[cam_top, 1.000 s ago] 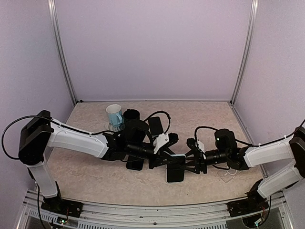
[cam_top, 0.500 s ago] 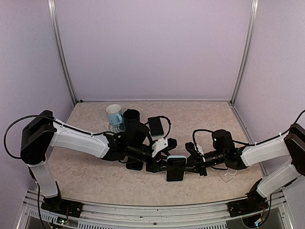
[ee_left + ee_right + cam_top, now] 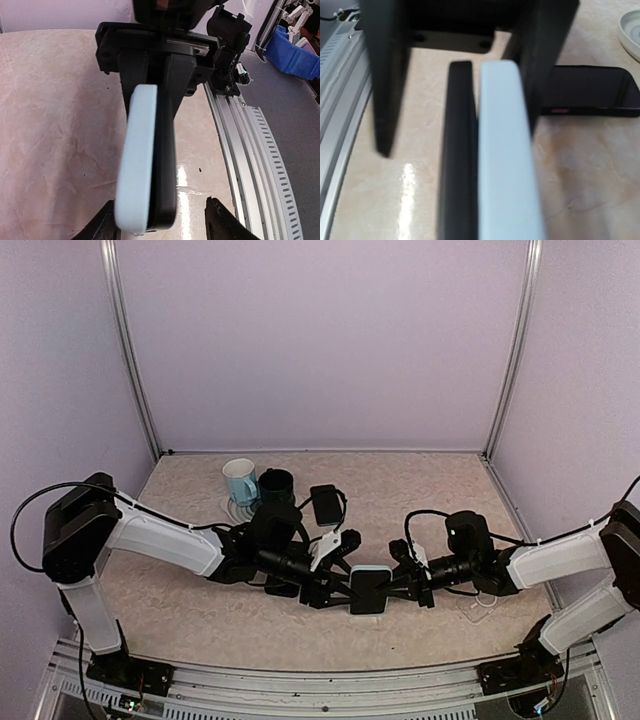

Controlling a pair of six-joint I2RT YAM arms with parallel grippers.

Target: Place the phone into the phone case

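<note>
Right hand (image 3: pixel 393 586) pinches the phone (image 3: pixel 165 165) and pale-blue case (image 3: pixel 137 160) together, long axis seemingly upright; left hand (image 3: pixel 338 590) spread.

Two mugs (image 3: pixel 240 481) (image 3: pixel 277 483), one pale-blue phone case (image 3: pixel 136 160), two black phones (image 3: pixel 165 165) (image 3: pixel 592 90), one dark slab (image 3: pixel 325 504)

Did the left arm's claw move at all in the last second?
Yes. The left claw has slid toward the near edge of the table, away from the black mug, which its arm no longer covers.
</note>
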